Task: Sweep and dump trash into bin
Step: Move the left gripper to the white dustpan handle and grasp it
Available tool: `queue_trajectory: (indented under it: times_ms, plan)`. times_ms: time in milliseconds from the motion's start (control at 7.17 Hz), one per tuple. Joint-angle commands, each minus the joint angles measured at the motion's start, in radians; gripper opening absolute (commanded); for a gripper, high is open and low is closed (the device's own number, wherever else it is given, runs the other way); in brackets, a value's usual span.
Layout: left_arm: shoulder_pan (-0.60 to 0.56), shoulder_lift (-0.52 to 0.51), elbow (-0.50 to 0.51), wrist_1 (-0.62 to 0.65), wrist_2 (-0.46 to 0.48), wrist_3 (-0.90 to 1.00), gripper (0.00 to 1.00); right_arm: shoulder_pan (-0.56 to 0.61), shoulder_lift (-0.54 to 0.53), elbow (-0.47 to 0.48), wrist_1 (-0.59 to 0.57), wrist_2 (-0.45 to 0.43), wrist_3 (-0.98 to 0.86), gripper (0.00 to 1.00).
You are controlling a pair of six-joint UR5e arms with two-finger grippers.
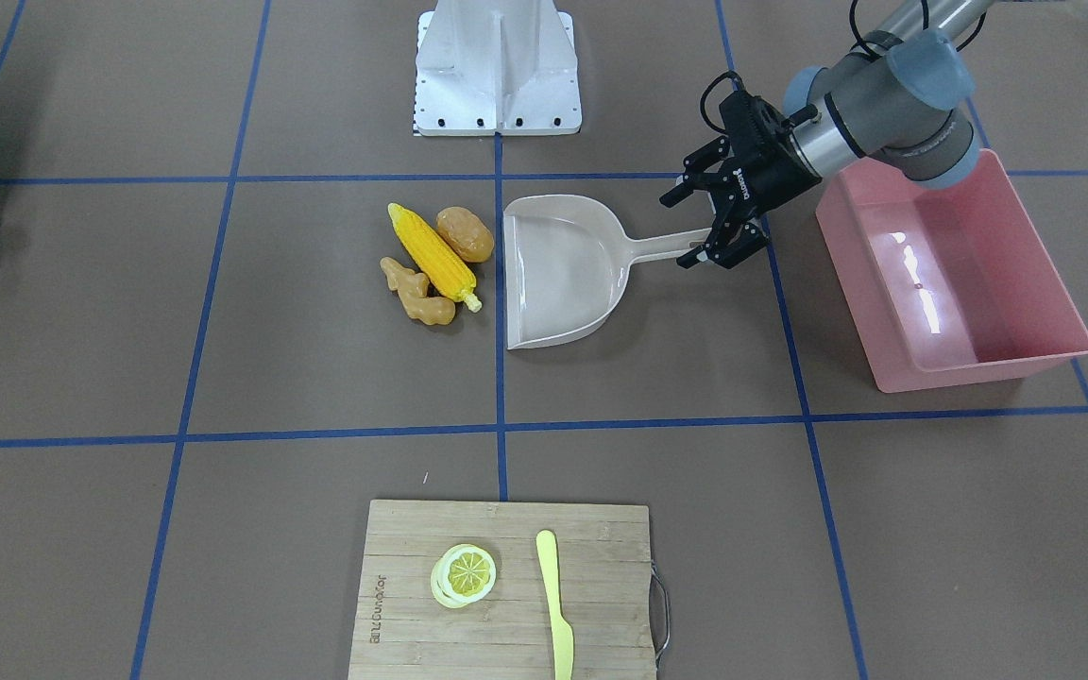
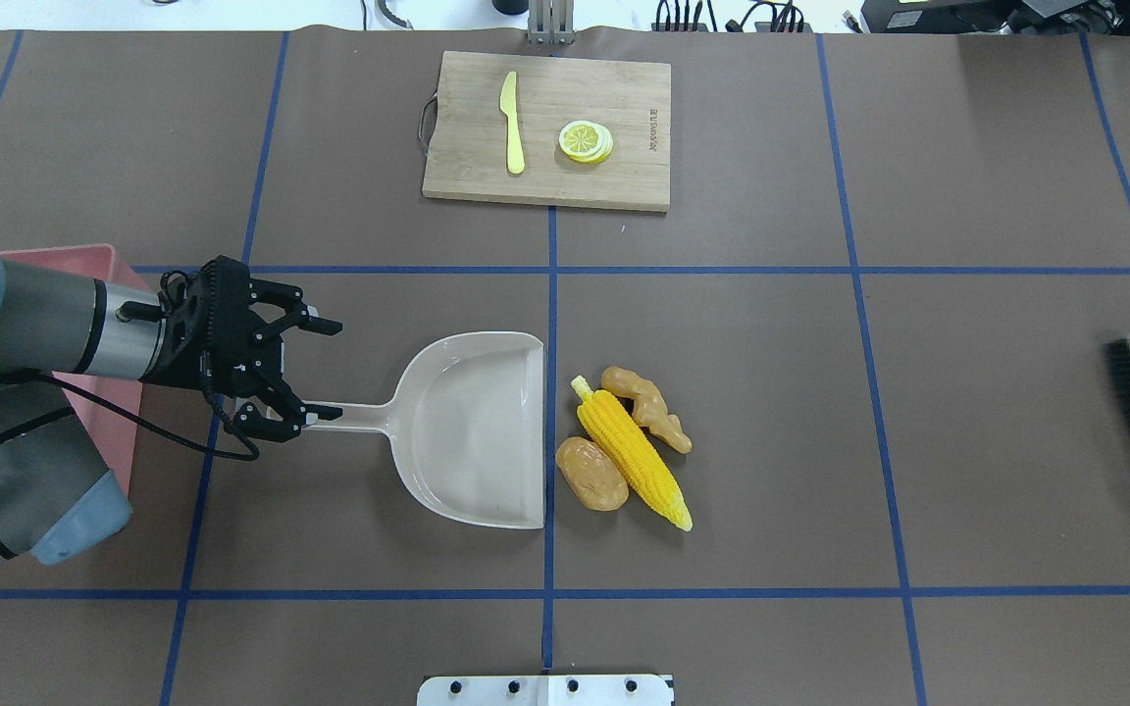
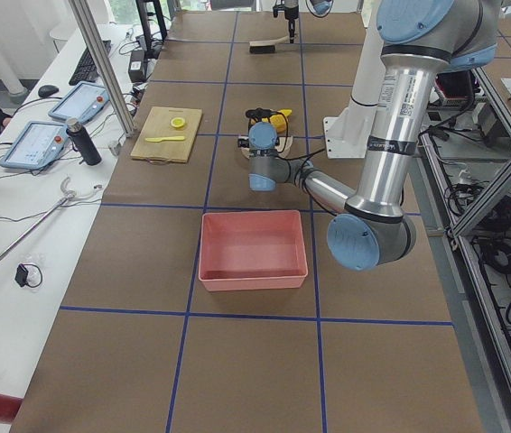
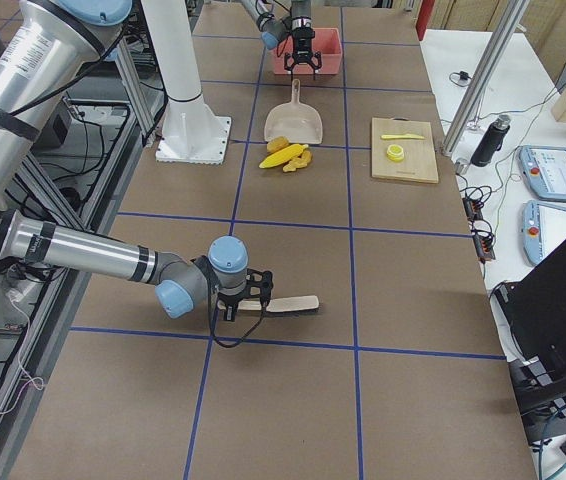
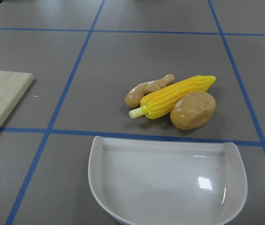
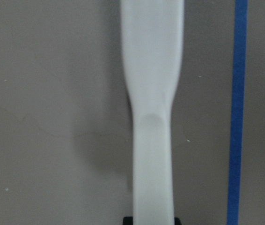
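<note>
Trash (image 2: 632, 451) before dustpan (image 2: 472, 441) mouth (perhaps touching)

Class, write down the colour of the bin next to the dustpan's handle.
The bin is pink; the front-facing view shows it best.

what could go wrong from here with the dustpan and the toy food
The left gripper is open at the very tip of the dustpan handle; a grasp that far out may let the pan tilt. The corn cob lies slantwise to the pan's lip, so a sweep could push it past the side. The potato may roll.
</note>
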Motion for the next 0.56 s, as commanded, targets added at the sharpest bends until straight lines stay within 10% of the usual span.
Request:
queue_trajectory:
  times_ms: [0,418]
  plan:
    - [0.026,-0.014,0.015,0.065,0.013,0.002,0.96,-0.041,0.005,0.039,-0.004,0.008,0.0,0.0]
    - [0.045,-0.032,0.052,0.083,0.031,0.005,0.97,-0.209,0.084,0.289,-0.229,-0.001,0.204,0.0]
